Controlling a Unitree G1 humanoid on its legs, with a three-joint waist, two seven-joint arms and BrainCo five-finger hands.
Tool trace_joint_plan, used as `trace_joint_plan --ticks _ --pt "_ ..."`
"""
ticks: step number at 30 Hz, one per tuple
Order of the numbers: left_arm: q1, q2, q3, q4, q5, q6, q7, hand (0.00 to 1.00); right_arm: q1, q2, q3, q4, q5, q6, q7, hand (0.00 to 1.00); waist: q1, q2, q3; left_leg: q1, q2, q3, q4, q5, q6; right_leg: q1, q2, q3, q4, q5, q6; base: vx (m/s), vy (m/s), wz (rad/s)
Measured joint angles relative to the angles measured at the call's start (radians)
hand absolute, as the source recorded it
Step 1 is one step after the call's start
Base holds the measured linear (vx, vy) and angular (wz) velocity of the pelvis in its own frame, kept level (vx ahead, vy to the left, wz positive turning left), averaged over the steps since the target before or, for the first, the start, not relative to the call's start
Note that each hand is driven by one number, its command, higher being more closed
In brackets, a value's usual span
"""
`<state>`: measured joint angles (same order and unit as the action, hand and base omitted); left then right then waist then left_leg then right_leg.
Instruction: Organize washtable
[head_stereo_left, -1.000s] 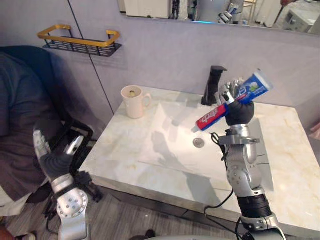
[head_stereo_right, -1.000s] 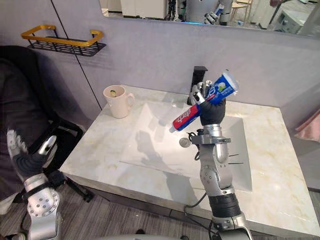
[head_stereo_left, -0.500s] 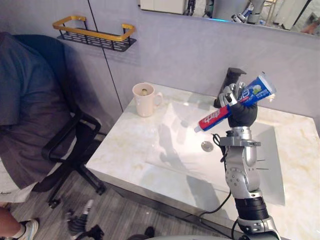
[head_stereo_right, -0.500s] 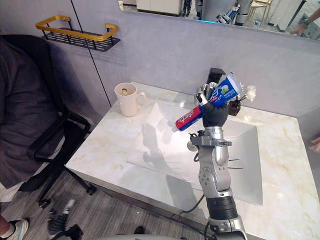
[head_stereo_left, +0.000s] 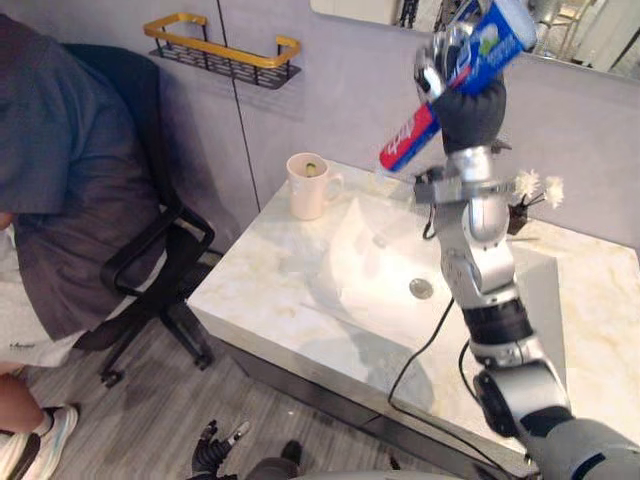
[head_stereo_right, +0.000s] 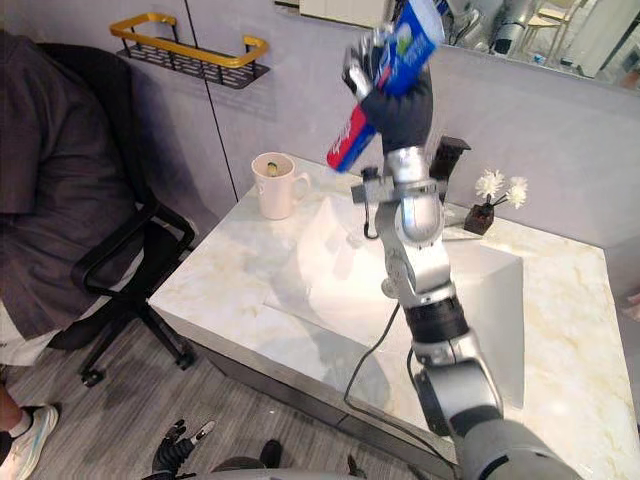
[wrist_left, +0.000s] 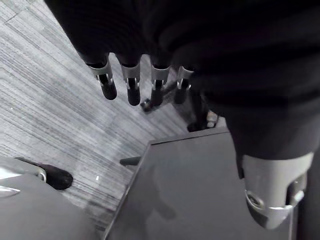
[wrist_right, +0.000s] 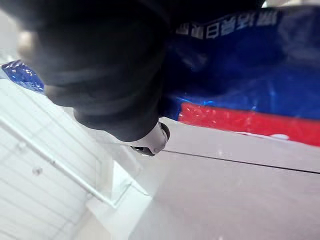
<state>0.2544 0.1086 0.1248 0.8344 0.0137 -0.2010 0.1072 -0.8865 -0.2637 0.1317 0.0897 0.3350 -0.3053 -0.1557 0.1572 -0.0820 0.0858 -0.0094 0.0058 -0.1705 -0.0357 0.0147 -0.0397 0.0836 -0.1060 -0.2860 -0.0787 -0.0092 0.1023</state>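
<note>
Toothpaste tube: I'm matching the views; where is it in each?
Left eye view: toothpaste tube at top, right of centre, in right hand.
Right eye view: top centre.
Right wrist view: blue-red band beside the hand.
Left wrist view: left hand over floor.
Landmark: mug by sink.

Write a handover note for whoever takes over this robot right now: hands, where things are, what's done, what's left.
Right hand: shut on the toothpaste tube, held high in front of the wall above the sink, red end lowest.
Left hand: open, empty, low over the floor.
Mug stands at the counter's back left corner. The flower vase is beside the faucet. The wall shelf is up and left of the mug.
Done: tube is off the counter.
Left: set it down, likely in the mug or on the shelf. I can't tell which.
</note>
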Motion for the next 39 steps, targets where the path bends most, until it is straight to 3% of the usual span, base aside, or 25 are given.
trace_joint_plan --ticks 5,11,27,39 --pt "-0.017 0.016 -0.020 0.000 0.000 0.000 0.001 0.00 -0.151 -0.045 0.040 0.120 -0.065 0.007 -0.041 1.00 0.022 -0.013 0.019 -0.023 -0.004 -0.015 0.001 0.004 -0.002 -0.001 0.001 -0.016 -0.014 0.002 0.000 0.04 -0.006 0.11" --pt "-0.042 0.036 -0.053 -0.001 -0.002 -0.002 0.002 0.00 -0.273 -0.062 0.076 0.235 -0.103 0.030 -0.083 1.00 0.029 -0.021 0.061 -0.048 -0.006 -0.019 0.004 0.004 -0.002 -0.020 -0.001 -0.025 -0.014 0.002 0.000 0.02 0.000 0.03" --pt "-0.083 0.055 -0.109 -0.001 -0.056 -0.005 0.006 0.00 -0.426 -0.070 0.116 0.471 0.000 0.054 -0.083 1.00 0.072 -0.019 0.162 -0.098 -0.003 -0.013 0.034 0.002 -0.004 -0.061 0.003 -0.018 -0.013 0.015 -0.009 -0.01 0.005 -0.01" --pt "-0.083 0.062 -0.135 -0.001 -0.092 -0.006 0.008 0.00 -0.472 -0.043 0.145 0.518 0.019 0.069 -0.082 1.00 0.078 -0.013 0.173 -0.116 -0.001 -0.018 0.047 0.002 -0.004 -0.071 0.007 -0.025 -0.013 0.017 -0.011 0.00 0.000 0.01"
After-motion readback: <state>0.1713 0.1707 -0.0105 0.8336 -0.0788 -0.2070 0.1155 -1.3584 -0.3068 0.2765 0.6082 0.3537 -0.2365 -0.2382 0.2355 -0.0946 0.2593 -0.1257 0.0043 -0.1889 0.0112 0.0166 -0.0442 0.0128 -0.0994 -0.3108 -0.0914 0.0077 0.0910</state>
